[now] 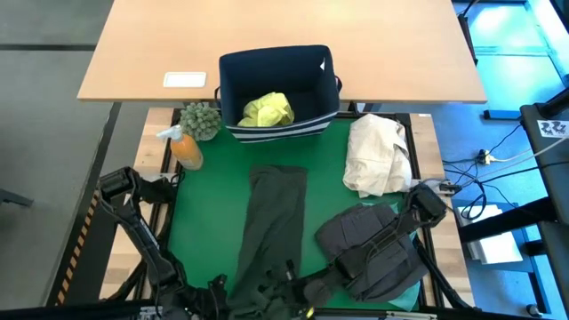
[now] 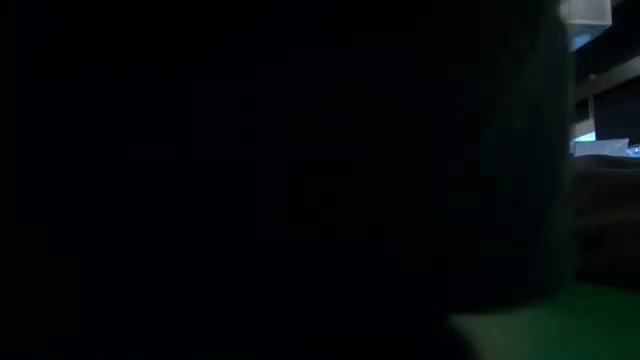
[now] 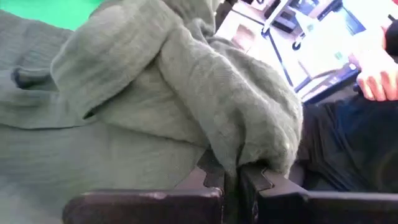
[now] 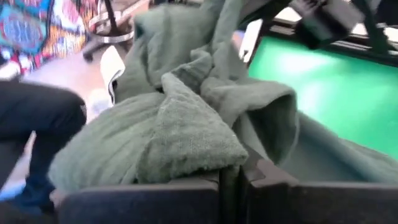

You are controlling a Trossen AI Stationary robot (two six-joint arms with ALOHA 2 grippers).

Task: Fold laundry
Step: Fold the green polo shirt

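Wrist views show each end effector clamped on the olive garment; no writing readable.

soft ribbed olive cloth garment, matt green mat, smooth wooden table.

- The low view is almost wholly blocked by something dark close to the lens; only a sliver of green mat and room shows at the right
- The right gripper sits at the high view's bottom edge, too dark there to make out whether the left one is in frame
- The olive garment runs off that edge
- A person's hand is cut by the frame
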